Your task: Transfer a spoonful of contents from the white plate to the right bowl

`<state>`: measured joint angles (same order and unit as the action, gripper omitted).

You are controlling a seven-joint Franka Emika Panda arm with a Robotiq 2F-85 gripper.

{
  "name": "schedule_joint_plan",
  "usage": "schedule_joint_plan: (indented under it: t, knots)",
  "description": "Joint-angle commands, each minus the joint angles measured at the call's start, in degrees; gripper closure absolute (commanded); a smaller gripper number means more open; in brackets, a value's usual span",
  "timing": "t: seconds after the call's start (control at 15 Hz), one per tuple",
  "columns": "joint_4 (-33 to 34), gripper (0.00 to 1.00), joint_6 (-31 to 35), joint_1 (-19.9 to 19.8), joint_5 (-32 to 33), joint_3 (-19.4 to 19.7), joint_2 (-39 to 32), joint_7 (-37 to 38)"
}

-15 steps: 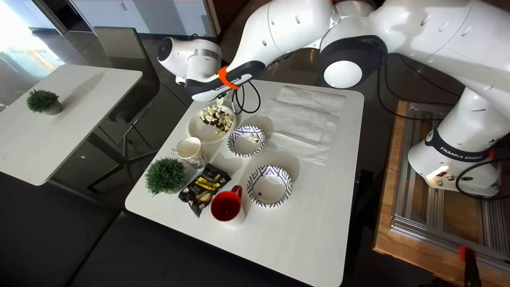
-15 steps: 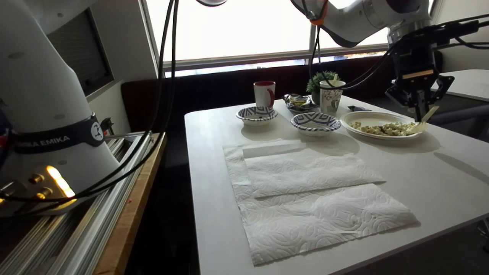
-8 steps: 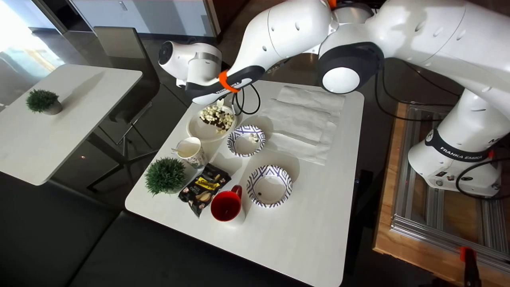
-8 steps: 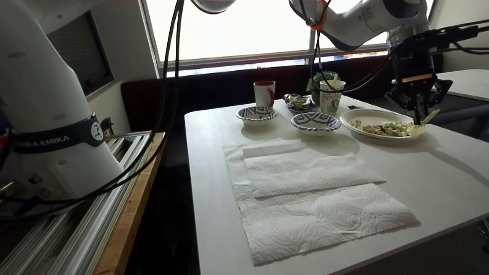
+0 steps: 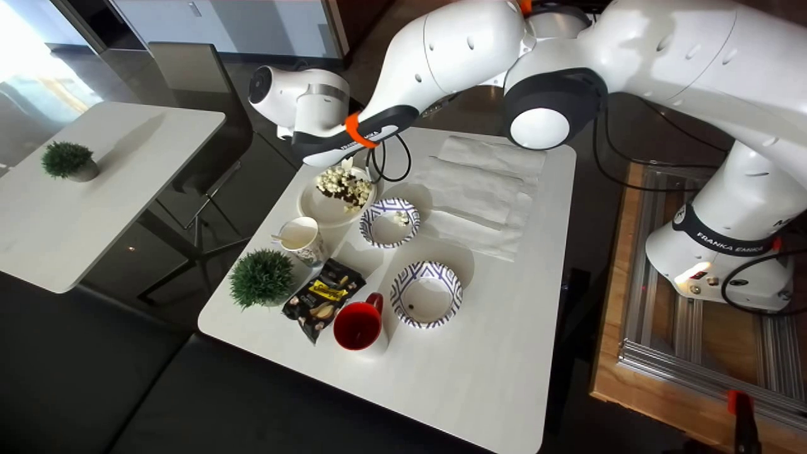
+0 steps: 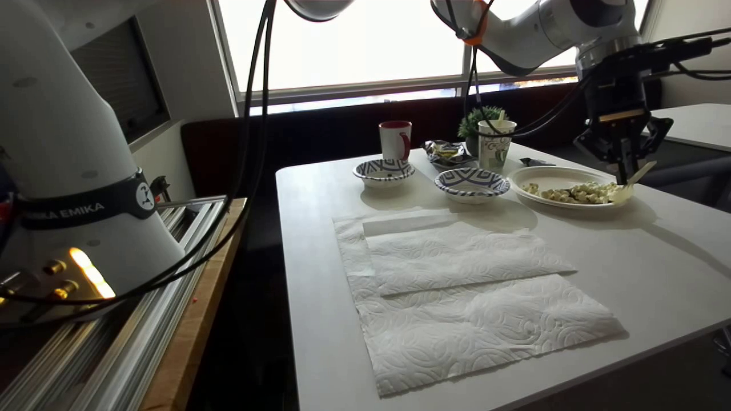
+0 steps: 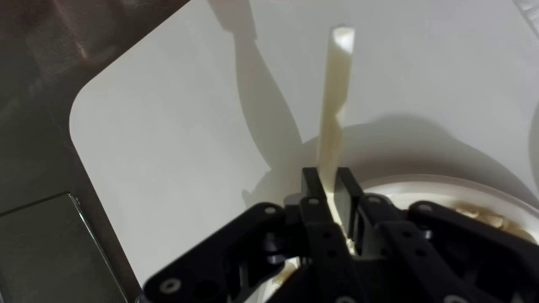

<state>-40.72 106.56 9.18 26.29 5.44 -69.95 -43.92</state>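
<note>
1. Your gripper (image 7: 329, 181) has its jaws clamped on the spoon (image 7: 334, 86) by the handle.
2. Just below the jaws, the contents (image 6: 582, 193) lie on the white plate (image 6: 551, 176).
3. The nearer bowl (image 5: 386, 231) sits between the jaws and the farther bowl (image 5: 432, 297).
4. Across the plate from the jaws you have the paper cup (image 5: 311, 248), snack bag (image 5: 325, 297) and mug (image 5: 360, 328).

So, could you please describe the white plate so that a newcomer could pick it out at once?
In an exterior view, find the white table with the paper towels, then look towards the pincer. Below it lies the white plate, round and shallow, holding a heap of popcorn. Unlike the blue-patterned bowl beside it, its rim is plain white.
</note>
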Motion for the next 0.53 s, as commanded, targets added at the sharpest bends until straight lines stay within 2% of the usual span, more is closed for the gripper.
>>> schedule_joint_plan:
  t: [0.0,0.47]
  knots:
    - [3.25,0.97,-1.11,0.73,0.97,0.78,-2.09,-1.27]
    - [3.84,0.97,-0.73,0.79,0.42,0.66,-2.91,-1.65]
